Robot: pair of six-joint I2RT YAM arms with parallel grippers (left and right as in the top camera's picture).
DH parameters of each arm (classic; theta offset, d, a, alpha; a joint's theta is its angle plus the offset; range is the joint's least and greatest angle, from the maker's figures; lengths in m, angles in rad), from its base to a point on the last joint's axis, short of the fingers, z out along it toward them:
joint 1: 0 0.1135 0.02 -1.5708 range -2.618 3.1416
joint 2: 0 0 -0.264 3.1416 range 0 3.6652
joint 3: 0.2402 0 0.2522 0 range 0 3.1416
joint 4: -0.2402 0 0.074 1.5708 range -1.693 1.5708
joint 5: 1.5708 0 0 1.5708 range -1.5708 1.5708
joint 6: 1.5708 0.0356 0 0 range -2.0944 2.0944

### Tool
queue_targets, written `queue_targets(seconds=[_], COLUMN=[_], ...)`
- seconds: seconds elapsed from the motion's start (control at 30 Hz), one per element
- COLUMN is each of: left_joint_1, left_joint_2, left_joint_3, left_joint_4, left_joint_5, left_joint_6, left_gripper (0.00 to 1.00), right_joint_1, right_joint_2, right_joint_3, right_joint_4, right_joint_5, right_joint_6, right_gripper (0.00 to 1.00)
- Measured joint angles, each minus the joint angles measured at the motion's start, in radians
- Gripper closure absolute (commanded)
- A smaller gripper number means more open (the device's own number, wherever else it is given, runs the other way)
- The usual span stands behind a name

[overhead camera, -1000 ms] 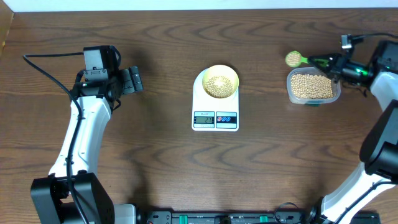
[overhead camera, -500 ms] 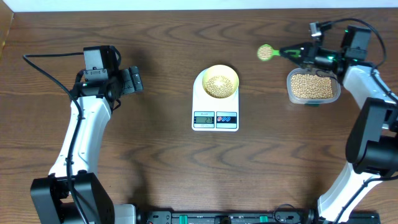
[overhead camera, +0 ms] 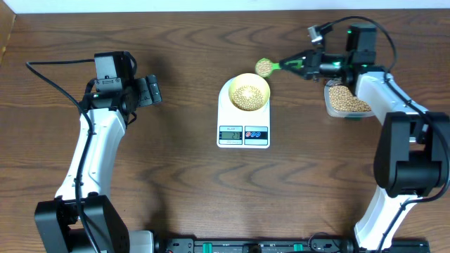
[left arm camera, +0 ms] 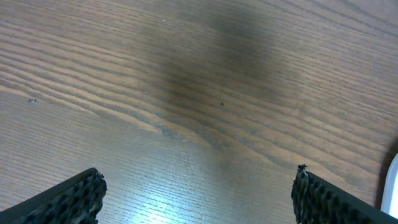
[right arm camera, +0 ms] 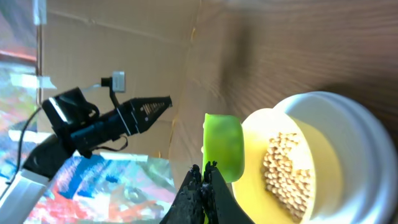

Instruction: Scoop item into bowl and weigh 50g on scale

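The pale yellow bowl [overhead camera: 249, 93] holds tan beans [overhead camera: 246, 95] and stands on the white scale [overhead camera: 243, 116]. My right gripper [overhead camera: 304, 65] is shut on the handle of a green spoon [overhead camera: 264, 67] loaded with beans, held level just above the bowl's far right rim. In the right wrist view the spoon [right arm camera: 224, 147] hangs beside the bowl [right arm camera: 292, 162], with the jaws [right arm camera: 203, 169] pinched on its handle. My left gripper [overhead camera: 150, 91] is open and empty over bare table at the left; its fingers [left arm camera: 199, 199] frame only wood.
A clear plastic container [overhead camera: 349, 100] with more beans stands right of the scale, partly under my right arm. The scale's display [overhead camera: 230, 134] and coloured buttons [overhead camera: 256, 133] face the front edge. A cable trails left of the left arm.
My right gripper has carried the loaded green spoon leftward from above the container to the bowl's far right rim. The left arm has not moved.
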Motion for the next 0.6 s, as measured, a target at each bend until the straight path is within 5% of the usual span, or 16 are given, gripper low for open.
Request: queue_targets(seconds=[0.6], left_joint_1=[0.000], left_joint_2=[0.000], left_joint_3=[0.000], left_joint_4=[0.000], left_joint_5=[0.000], left_joint_6=[0.000], left_gripper=[0.02], right_joint_1=[0.104], right_joint_2=[0.000], right_joint_3=[0.000], right_joint_4=[-0.008], right_joint_5=[0.097], right_joint_6=[-0.088], right_gripper=[0.99])
